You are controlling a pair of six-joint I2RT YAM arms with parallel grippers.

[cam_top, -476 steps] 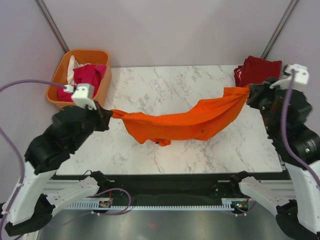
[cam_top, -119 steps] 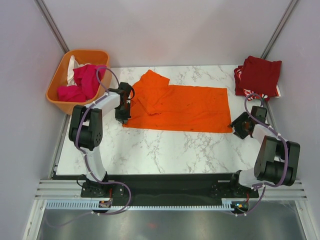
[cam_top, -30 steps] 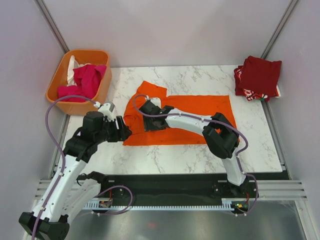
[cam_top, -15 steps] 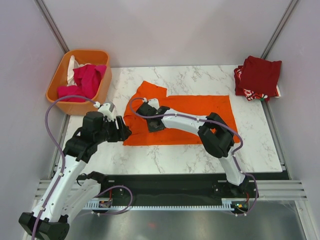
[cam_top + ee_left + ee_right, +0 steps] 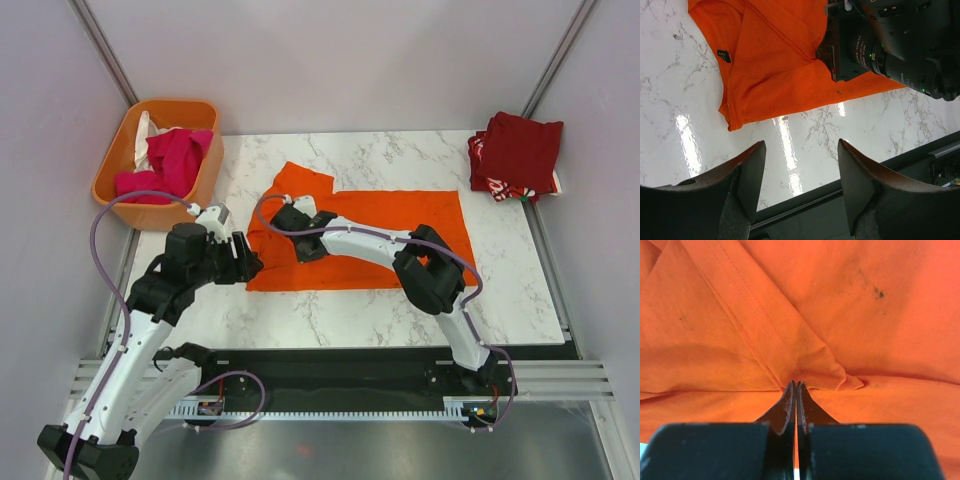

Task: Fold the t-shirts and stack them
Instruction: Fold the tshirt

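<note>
Top external view: the orange t-shirt (image 5: 400,212) is seen laid out on the marble tabletop (image 5: 350,300). Its body is spread flat toward the right, and a sleeve is folded over at its left end. The right claw (image 5: 796,386) is stretched across to that left end. In the right wrist view its fingers (image 5: 786,407) are pressed together, and a puckered fold of the orange cloth is pinched at their tips. The left claw (image 5: 800,150) is held just off the shirt's near left corner, above bare marble. Its fingers (image 5: 751,170) are spread wide in the left wrist view, and nothing is held between them. A small dark label (image 5: 724,56) is shown on the cloth near the shirt's edge.

At the far right corner of the tabletop, a folded dark red t-shirt (image 5: 520,148) is stacked on a red-and-white patterned t-shirt (image 5: 505,188). Beside the far left corner an orange basket (image 5: 112,178) is set, in which a magenta t-shirt (image 5: 175,155) and a white t-shirt (image 5: 143,130) are heaped.
</note>
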